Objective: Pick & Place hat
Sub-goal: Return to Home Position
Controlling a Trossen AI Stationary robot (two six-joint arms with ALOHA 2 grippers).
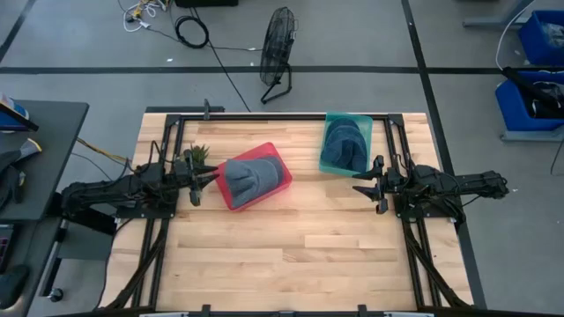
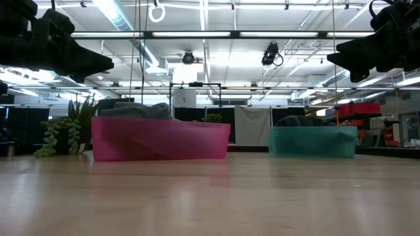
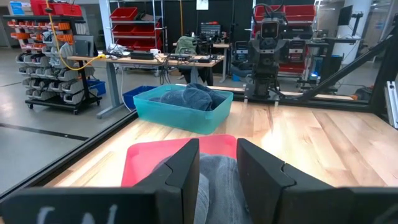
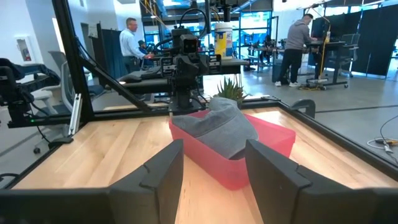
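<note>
Wooden bench, busy workshop beyond. Grey cap sits in red bin left of centre; blue caps in green bin near far edge. Left gripper, right gripper: fingers released, empty. Caps likely light, floppy; pinch the stiffer brim.

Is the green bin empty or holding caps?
Holding caps: blue caps lie inside the green bin, visible from above.

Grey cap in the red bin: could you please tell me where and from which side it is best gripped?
Probably pinch the grey cap on its rounded crown, coming straight down from above: the crown humps above the rim of the red bin, whose walls block any sideways approach. The open left gripper is nearest.
</note>
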